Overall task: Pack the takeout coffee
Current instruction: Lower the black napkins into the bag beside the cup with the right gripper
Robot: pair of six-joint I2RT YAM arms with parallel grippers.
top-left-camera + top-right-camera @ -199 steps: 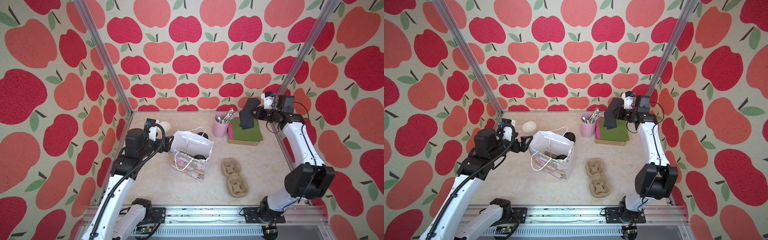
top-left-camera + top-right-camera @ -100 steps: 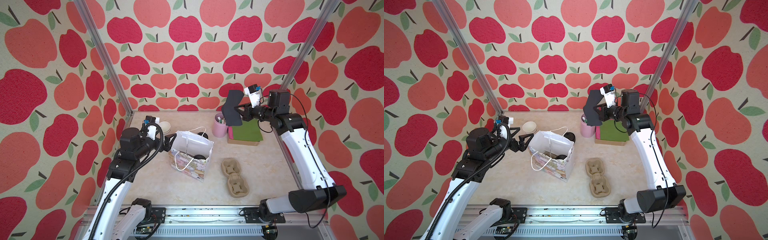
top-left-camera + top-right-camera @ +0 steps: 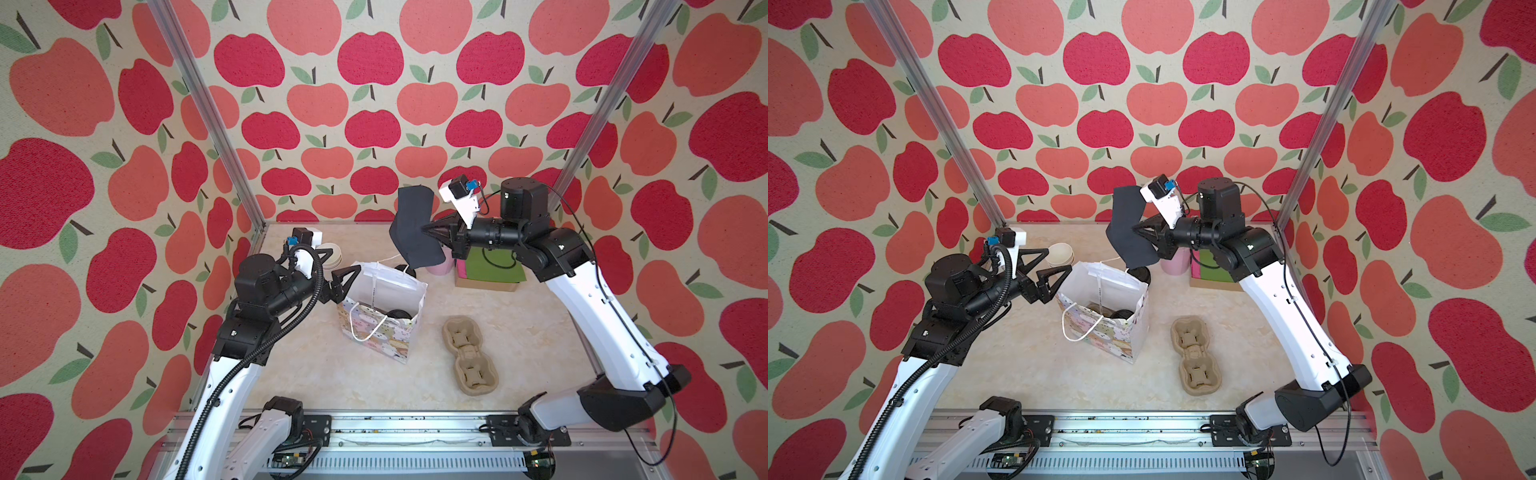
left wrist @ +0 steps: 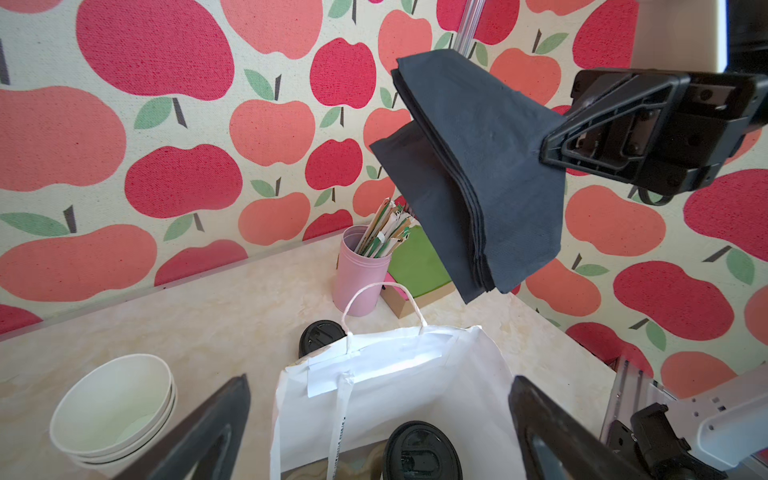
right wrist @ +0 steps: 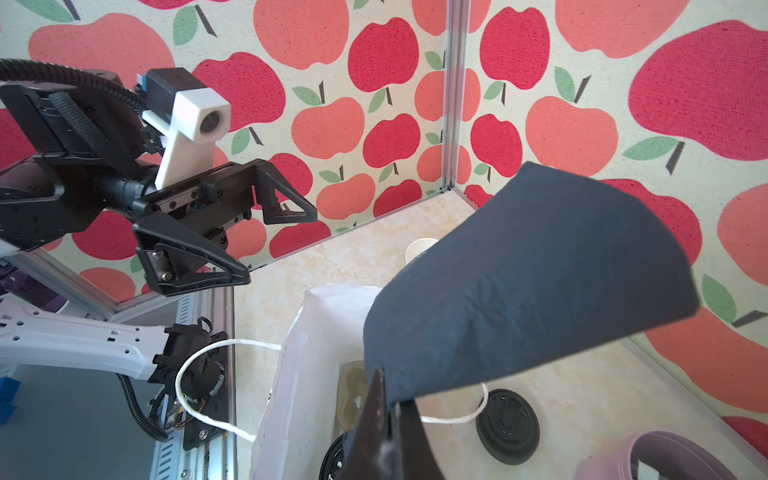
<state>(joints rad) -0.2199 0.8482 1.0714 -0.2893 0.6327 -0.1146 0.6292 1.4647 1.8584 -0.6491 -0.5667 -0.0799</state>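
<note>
The right gripper (image 3: 426,228) is pinching a folded dark napkin (image 3: 411,216), which is hanging just above the far rim of the paper bag (image 3: 390,286). The left gripper (image 3: 345,259) is hovering beside that rim, jaws spread wide. Below both, the takeout coffee (image 4: 422,453) is sitting inside the bag, showing its black lid.

The left arm (image 3: 226,386) bends at the elbow and points its wrist toward the middle. The left gripper (image 3: 345,259) is wide open and holds nothing. The right arm (image 3: 598,311) reaches up high and far back, and its wrist points toward the left arm. The right gripper (image 3: 426,228) is closed tight, pinching a dark napkin (image 3: 409,216) up in the air.
</note>
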